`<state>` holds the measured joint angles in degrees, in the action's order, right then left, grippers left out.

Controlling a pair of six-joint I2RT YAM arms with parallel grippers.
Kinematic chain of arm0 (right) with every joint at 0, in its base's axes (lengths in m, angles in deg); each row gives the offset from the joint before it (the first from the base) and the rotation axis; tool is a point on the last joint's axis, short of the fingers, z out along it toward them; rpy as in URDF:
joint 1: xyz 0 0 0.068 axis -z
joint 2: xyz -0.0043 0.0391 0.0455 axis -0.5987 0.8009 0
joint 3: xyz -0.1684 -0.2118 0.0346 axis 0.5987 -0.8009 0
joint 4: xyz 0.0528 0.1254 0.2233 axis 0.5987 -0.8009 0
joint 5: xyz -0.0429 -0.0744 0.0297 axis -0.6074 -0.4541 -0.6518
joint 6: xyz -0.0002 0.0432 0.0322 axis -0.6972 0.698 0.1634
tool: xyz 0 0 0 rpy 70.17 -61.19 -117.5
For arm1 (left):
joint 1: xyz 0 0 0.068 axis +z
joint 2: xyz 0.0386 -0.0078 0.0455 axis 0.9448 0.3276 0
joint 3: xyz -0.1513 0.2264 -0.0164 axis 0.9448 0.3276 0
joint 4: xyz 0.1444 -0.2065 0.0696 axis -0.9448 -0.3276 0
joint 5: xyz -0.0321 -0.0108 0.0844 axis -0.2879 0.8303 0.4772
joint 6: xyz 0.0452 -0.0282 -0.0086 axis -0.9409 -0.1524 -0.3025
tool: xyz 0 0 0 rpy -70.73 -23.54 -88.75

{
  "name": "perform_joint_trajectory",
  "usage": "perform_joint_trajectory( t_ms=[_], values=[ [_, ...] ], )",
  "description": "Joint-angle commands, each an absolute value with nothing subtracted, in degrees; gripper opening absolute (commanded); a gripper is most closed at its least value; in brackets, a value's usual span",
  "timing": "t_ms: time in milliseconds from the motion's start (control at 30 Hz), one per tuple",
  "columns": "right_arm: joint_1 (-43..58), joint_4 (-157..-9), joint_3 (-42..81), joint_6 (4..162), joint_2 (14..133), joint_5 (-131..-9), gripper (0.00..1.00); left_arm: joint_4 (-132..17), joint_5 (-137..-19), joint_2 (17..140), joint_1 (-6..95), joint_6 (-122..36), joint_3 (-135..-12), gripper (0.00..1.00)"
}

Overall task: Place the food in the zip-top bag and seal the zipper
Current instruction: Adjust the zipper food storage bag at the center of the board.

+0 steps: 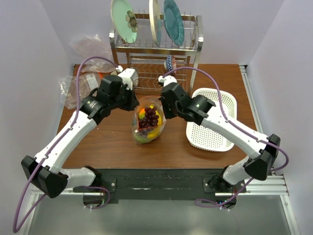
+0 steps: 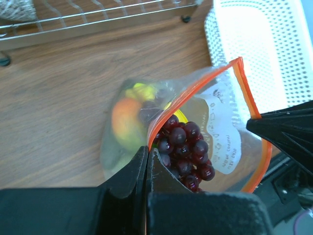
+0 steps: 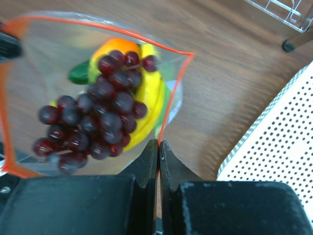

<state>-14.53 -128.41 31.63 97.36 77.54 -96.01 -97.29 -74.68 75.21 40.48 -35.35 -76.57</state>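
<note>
Zip-top bag [image 1: 148,122] is positioned upright at the centre of the table [image 1: 107,142], with its mouth spread open. The left gripper [image 2: 148,152] is clamped on the zipper [image 2: 248,93] at the 10 o'clock edge of the mouth in the top view. The right gripper [image 3: 158,145] is clamped on the same strip at the 2 o'clock edge. Grapes [image 3: 98,117] are seen uppermost inside the bag, with bananas [image 3: 149,98], an orange fruit [image 3: 115,45] and a cucumber [image 3: 78,72] beneath. A white mesh basket [image 1: 212,120] is located at 3 o'clock of the bag, and a dish rack [image 1: 156,49] at 12 o'clock.
</note>
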Motion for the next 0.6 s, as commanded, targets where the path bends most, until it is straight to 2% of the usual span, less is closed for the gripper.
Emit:
perform_joint_trajectory(
  t_ms=[0,167,200,367,400,433,500,533,567],
  values=[
    [-14.3,-125.9,35.6,99.4,72.9,-95.7,0.00,-92.2,-84.8,76.1,40.6,-36.0,-80.4,0.00],
    [-10.3,-124.4,32.1,102.0,72.8,-94.3,0.00,-88.4,-89.8,78.3,39.9,-35.8,-77.9,0.00],
    [-7.5,-123.7,29.7,102.3,72.6,-91.0,0.00,-87.6,-90.4,78.3,39.9,-35.7,-77.2,0.00],
    [-0.8,-119.4,23.7,102.7,70.7,-86.5,0.00,-83.2,-92.9,79.8,39.0,-34.2,-74.3,0.09],
    [-0.2,-119.5,23.6,102.6,70.7,-86.4,0.00,-83.0,-93.3,80.3,38.6,-34.1,-74.3,0.14],
    [0.3,-119.6,23.5,102.5,70.9,-85.9,0.00,-83.0,-93.5,80.7,38.3,-34.3,-74.9,0.26],
    [1.8,-119.3,23.0,102.2,71.1,-85.0,0.00,-83.1,-93.2,80.1,37.7,-35.2,-75.2,0.41],
    [2.2,-119.1,22.9,102.2,71.3,-83.8,0.00,-82.8,-92.7,78.6,37.6,-36.1,-75.0,0.52],
    [2.6,-119.0,22.9,102.2,71.7,-83.4,0.00,-82.7,-92.2,77.7,37.7,-36.8,-75.0,0.57]
  ],
)
